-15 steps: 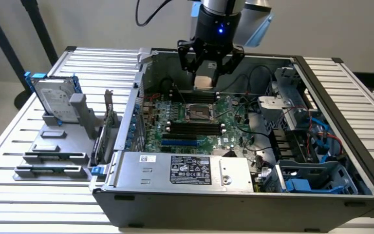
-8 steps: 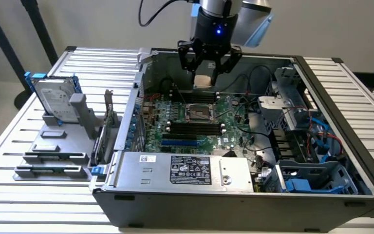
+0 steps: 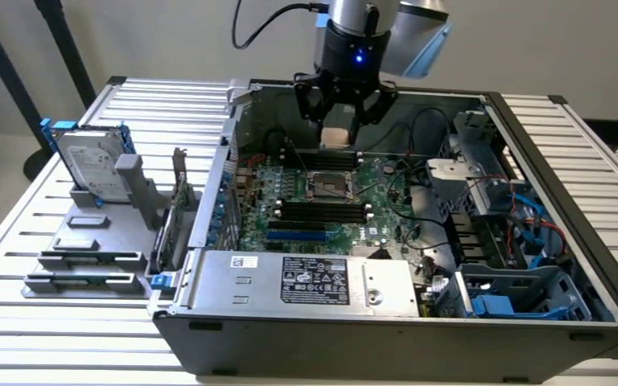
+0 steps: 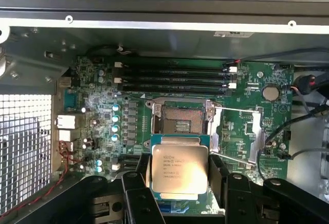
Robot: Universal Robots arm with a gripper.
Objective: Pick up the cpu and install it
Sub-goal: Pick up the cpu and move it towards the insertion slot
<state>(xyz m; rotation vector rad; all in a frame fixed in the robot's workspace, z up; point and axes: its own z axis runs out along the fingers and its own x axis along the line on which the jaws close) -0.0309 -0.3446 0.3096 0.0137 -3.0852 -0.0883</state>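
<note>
My gripper [image 3: 337,127] hangs inside the open computer case [image 3: 566,145], above the back of the green motherboard [image 3: 373,221]. It is shut on the cpu [image 4: 178,168], a small square chip with a silvery top, which also shows as a pale square under the wrist [image 3: 335,136]. The black fingers [image 4: 134,185] press on two opposite edges of the chip. In the wrist view the open, empty cpu socket [image 4: 180,121] lies on the board just beyond the held chip. The socket [image 3: 328,186] sits below and slightly in front of the gripper.
Black memory slots [image 4: 175,77] and a silver retention lever [image 4: 241,131] flank the socket. Cables [image 4: 308,88] run beside the board. A power supply [image 3: 309,277] fills the case's front. Outside, a grey rack [image 3: 89,241] carries a blue-framed hard drive [image 3: 92,165].
</note>
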